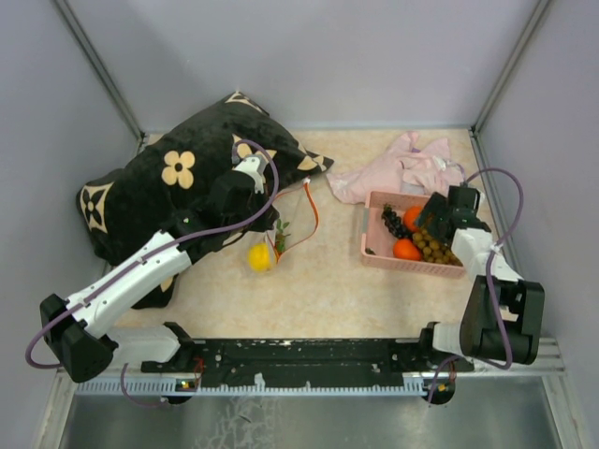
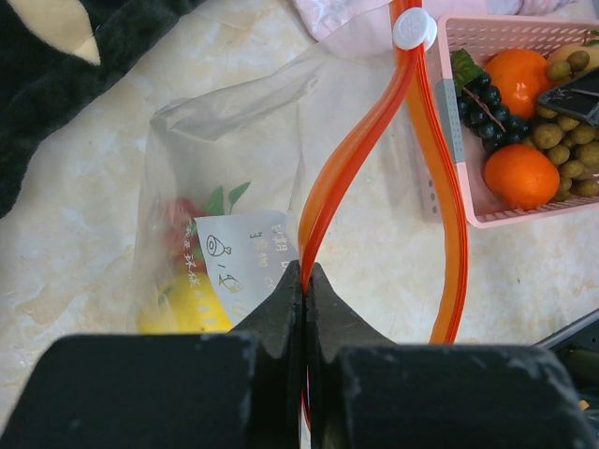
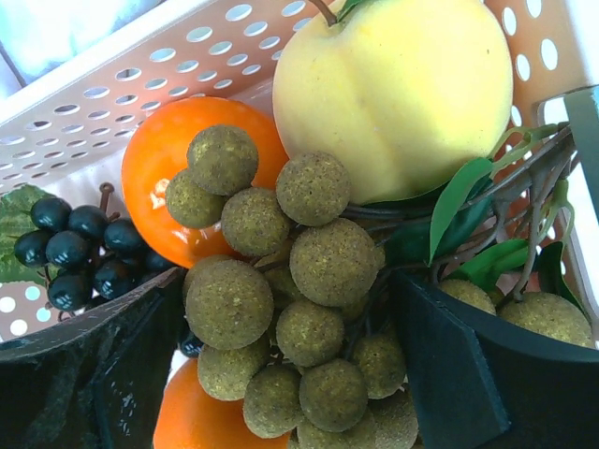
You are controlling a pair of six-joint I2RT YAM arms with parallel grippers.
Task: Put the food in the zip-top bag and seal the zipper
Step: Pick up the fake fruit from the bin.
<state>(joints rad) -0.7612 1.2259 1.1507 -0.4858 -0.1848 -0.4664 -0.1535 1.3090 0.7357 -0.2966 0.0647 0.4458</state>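
Observation:
In the left wrist view, my left gripper [image 2: 305,273] is shut on the orange-red zipper [image 2: 342,159] of the clear zip-top bag [image 2: 229,140], whose mouth gapes open. A white slider [image 2: 414,28] sits at the strip's far end. A yellow lemon [image 2: 187,309] and a red strawberry [image 2: 182,220] lie inside the bag. My right gripper [image 3: 285,355] is open inside the pink basket [image 3: 112,84], its jaws on either side of the brownish-green grape bunch [image 3: 318,262]. Beside the bunch are orange fruits [image 3: 164,192], dark grapes [image 3: 75,253] and a pale yellow fruit [image 3: 393,94].
A black patterned pillow [image 1: 159,187] lies at the back left, under the left arm. A pale pink cloth [image 1: 407,164] lies behind the basket [image 1: 374,253]. Grey walls close in the left, back and right sides.

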